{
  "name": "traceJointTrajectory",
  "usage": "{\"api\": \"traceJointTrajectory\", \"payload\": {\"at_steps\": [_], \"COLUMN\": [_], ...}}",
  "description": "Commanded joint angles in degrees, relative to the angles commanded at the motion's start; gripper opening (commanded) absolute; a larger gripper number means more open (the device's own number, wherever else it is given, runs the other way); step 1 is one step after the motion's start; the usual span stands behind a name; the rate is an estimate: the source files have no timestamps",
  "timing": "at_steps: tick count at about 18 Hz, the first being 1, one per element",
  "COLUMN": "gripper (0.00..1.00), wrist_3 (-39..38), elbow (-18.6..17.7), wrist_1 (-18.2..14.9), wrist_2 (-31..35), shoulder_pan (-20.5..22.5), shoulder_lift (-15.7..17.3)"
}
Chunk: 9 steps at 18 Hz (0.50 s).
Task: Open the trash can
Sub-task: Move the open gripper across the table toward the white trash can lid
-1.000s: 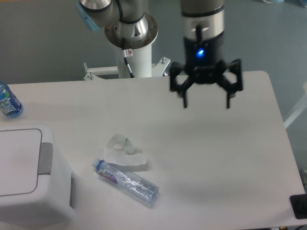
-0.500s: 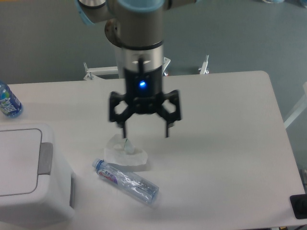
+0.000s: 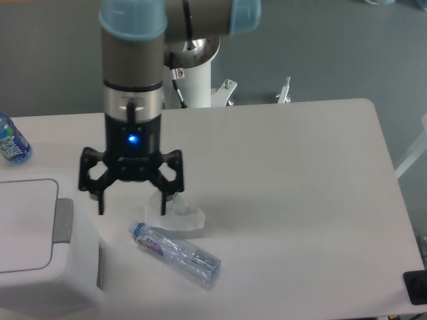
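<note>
The trash can (image 3: 33,247) is a large boxy white bin at the lower left, its flat lid down and its grey push-button bar (image 3: 64,220) on the right edge of the top. My gripper (image 3: 131,208) hangs open and empty just right of the bin, its left finger (image 3: 101,200) close to the grey bar but apart from it. The gripper stands above the table.
A crushed clear plastic bottle (image 3: 175,251) lies on the table below the gripper. A crumpled clear piece of plastic (image 3: 180,217) sits just behind it, partly hidden by the right finger. A blue-labelled bottle (image 3: 12,141) lies at the far left. The arm's base (image 3: 193,73) stands at the back.
The gripper has swept from the right back of the table to the left and forward, ending next to the trash can. It stayed open. The objects have not moved.
</note>
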Motion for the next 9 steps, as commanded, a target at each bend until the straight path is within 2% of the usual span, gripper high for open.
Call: {"api": "traceJointTrajectory", "payload": {"at_steps": [2,9], "gripper": [1.0,1.0], "wrist_3": [-3.34,-3.79], "elbow": [0.0,-0.26], "wrist_1": [0.0,0.0], "wrist_2": [-0.7,-1.49], "shoulder_pan": [-0.18,-1.15], "shoulder_lift": [-0.18,-1.05]}}
